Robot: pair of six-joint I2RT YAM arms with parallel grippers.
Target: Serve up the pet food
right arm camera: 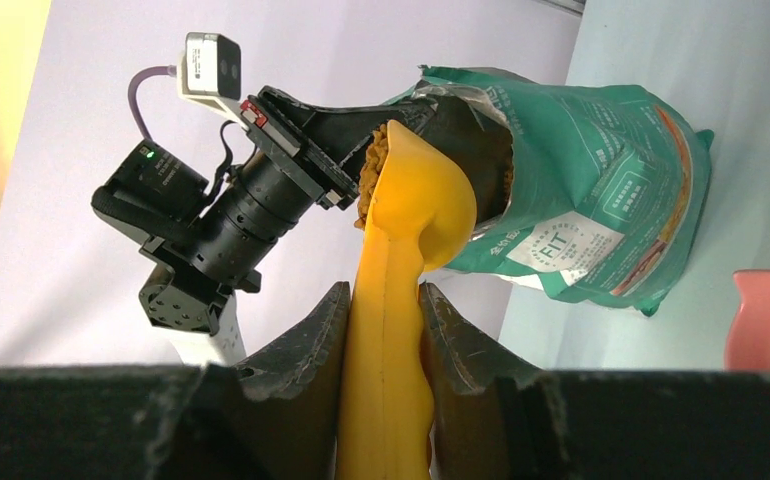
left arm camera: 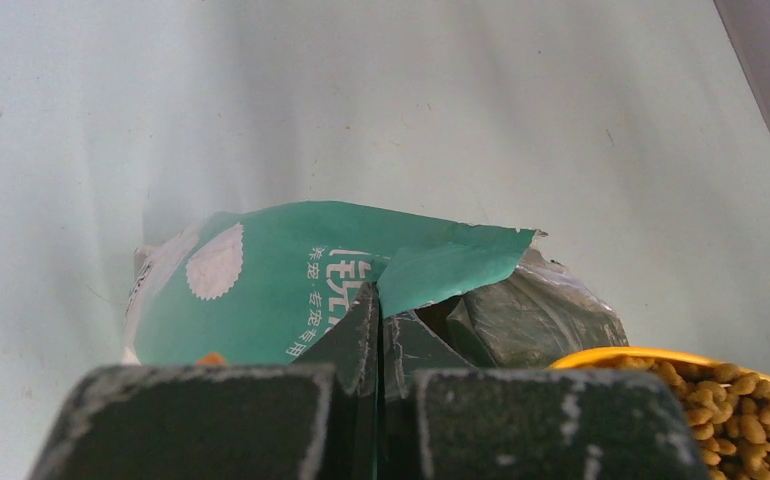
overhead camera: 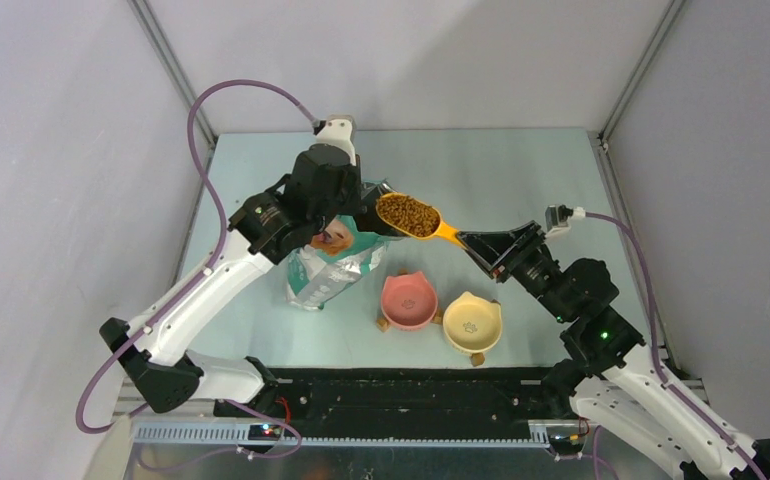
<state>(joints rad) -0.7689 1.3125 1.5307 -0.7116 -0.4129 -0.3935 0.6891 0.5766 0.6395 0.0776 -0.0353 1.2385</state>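
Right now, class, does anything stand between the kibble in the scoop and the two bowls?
Nothing visible does. The kibble sits in the orange scoop, gripped by the right tool, raised beyond the pink bowl and yellow bowl. The bag stands aside, to their left.

On the pale green worktop (overhead camera: 501, 170) a pink cat-eared bowl (overhead camera: 408, 300) stands near the middle, with a yellow bowl (overhead camera: 472, 322) just beside it at 4 o'clock. A green-white foil bag (overhead camera: 326, 270) stands open at 9 o'clock of the pink bowl. An orange scoop (overhead camera: 431, 225) is raised above the worktop at 12 o'clock.

bag (overhead camera: 326, 275) crowds pink bowl (overhead camera: 408, 300), far table (overhead camera: 501, 170) open
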